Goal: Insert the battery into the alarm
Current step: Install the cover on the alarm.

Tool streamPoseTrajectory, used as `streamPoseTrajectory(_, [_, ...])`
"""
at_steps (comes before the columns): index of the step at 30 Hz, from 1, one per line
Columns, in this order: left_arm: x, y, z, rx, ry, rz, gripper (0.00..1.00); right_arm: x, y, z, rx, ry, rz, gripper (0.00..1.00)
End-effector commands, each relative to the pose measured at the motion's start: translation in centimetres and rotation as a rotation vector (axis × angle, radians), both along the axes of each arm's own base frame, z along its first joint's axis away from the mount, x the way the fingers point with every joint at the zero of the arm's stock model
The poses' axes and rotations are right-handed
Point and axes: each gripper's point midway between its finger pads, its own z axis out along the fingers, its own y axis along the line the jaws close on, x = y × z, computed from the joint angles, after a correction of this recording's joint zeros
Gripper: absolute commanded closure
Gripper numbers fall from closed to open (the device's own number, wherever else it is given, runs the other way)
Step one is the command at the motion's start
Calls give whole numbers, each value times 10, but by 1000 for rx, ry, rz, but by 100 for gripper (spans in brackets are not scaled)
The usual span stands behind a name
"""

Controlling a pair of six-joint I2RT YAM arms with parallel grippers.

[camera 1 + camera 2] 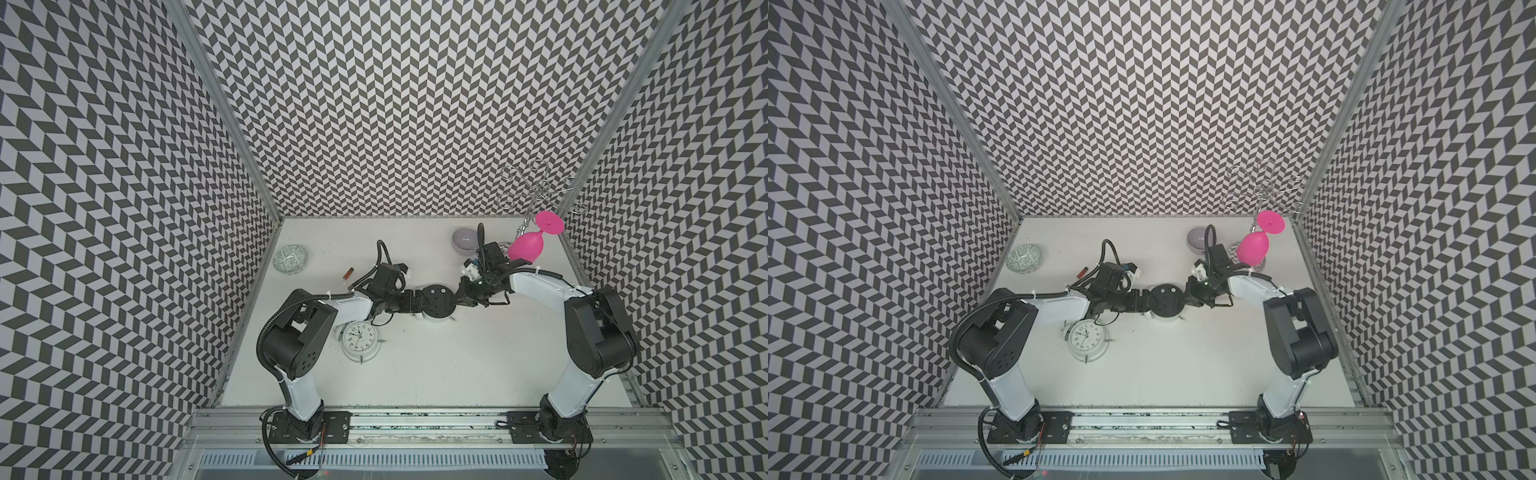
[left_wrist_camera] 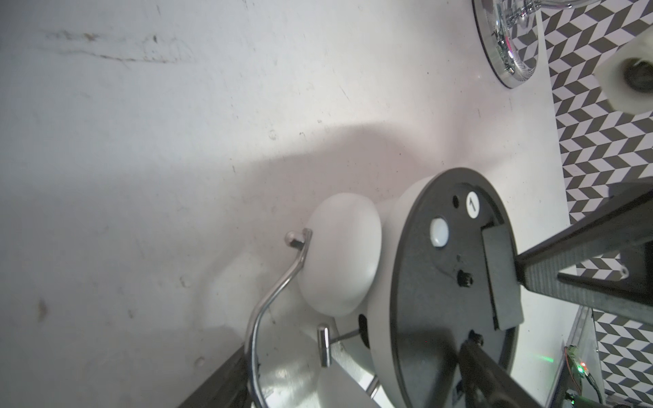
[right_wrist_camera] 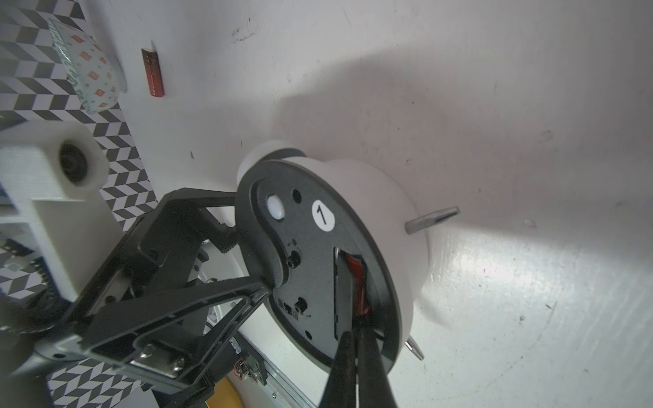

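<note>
Right tool (image 3: 354, 323), closed, touches battery (image 3: 357, 279) inside compartment (image 3: 341, 296) of alarm (image 3: 307, 233).

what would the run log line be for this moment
stage: inserting | left gripper: jaws clamped on alarm | right gripper: jaws shut, tips on red battery inside alarm's back

The alarm (image 2: 434, 282) sat low and tilted, its black back plate showing a round "1" sticker (image 2: 472, 205) and a white button (image 2: 439, 231). Its white bell (image 2: 341, 254), chrome handle (image 2: 272, 300) and hammer (image 2: 323, 344) faced the scuffed table (image 2: 141, 176). The left gripper (image 2: 357, 348) clamped the alarm front to back. The right gripper (image 2: 526, 265), fingers together, met the red battery in the plate's open compartment. A chrome base (image 2: 509, 46) stood near the chevron wall (image 2: 600, 141).
</note>
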Motion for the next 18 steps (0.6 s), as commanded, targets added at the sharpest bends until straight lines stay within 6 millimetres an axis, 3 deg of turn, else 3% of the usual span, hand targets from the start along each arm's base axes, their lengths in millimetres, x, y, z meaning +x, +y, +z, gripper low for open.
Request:
streamPoseTrajectory(1, [-1,-1,-9,20,20,5,12,1,3,10,39,-26,-2,100])
streamPoseTrajectory(18, [-2,-1,-9,18,19,3,12,3,7,19,102,-38,-16,100])
